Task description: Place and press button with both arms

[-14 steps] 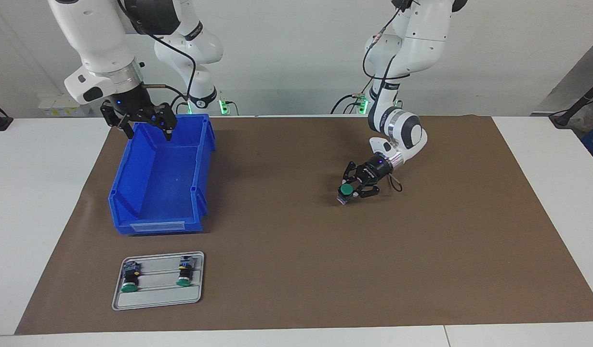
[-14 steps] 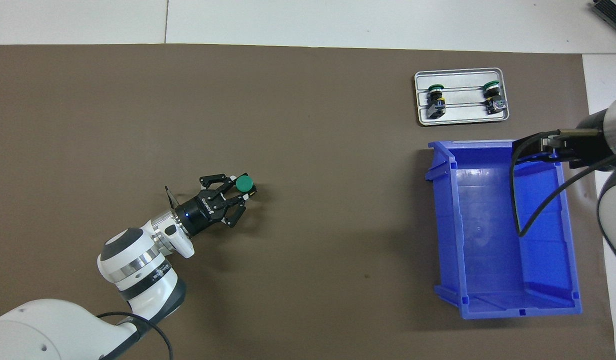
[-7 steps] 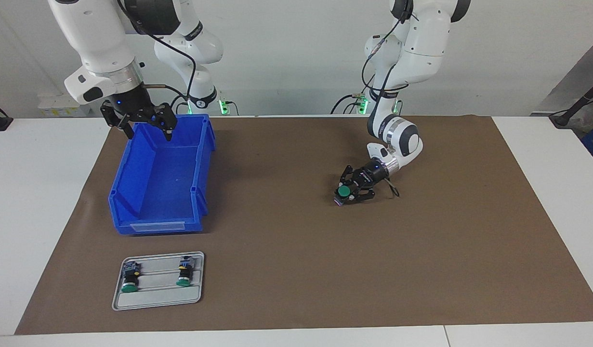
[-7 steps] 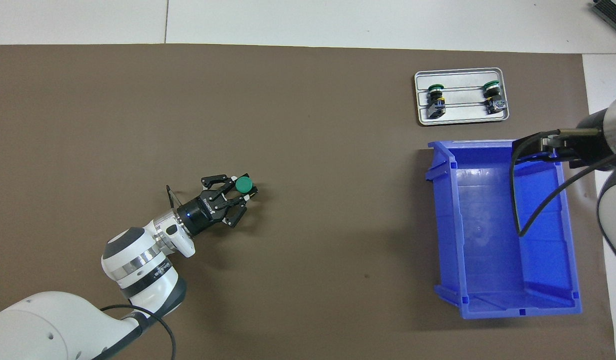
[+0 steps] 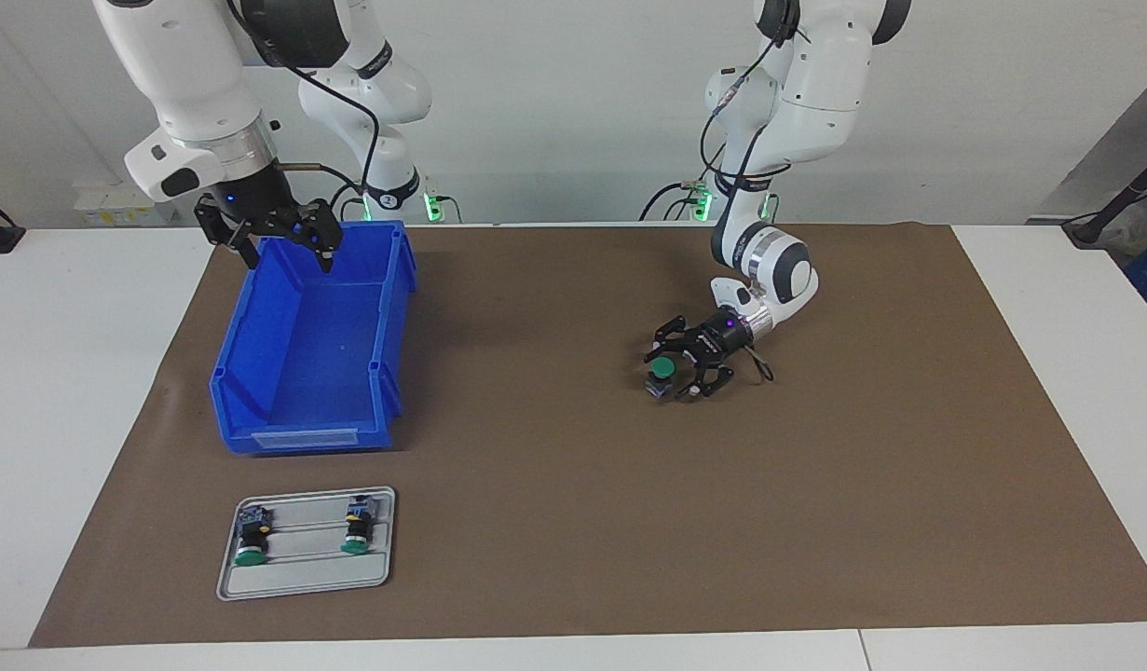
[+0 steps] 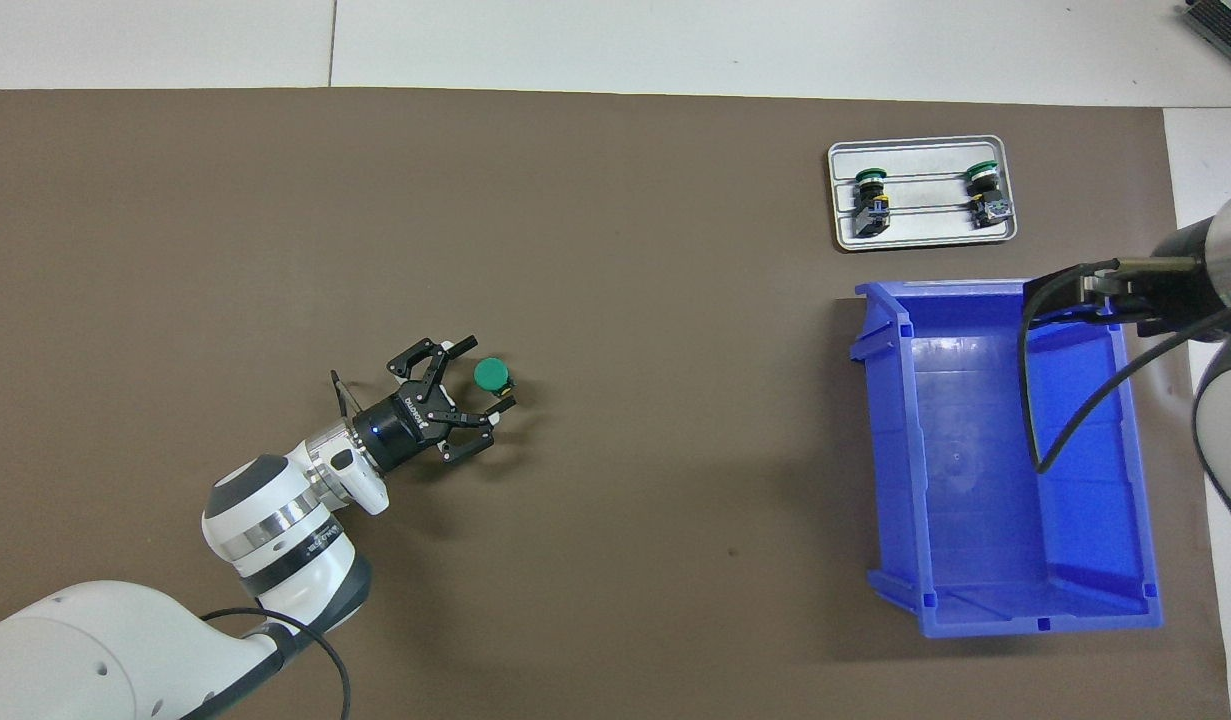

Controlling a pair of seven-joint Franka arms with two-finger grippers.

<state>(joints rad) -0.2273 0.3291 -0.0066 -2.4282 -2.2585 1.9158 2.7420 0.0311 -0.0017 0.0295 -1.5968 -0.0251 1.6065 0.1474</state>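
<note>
Facing view: we see the left gripper point(image 5: 677, 373) jaws spread around the button point(image 5: 662, 375), which stands on the mat, frame centre. Right gripper point(image 5: 281, 244) open, upper left. Risk: a finger clips it on retreat, toppling it.

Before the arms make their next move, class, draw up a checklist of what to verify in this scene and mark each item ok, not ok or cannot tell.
1. Green push-button stands upright on the brown mat, cap up: ok.
2. Left tool open around the button, fingers apart from it: ok.
3. Left tool lifted clear of the button: not ok, its fingers flank it.
4. Right tool open, waiting over the blue bin, at its end nearest the robots: ok.
5. Two spare push-buttons lying on the metal tray: ok.
6. Button stable enough to be pressed: cannot tell.
</note>
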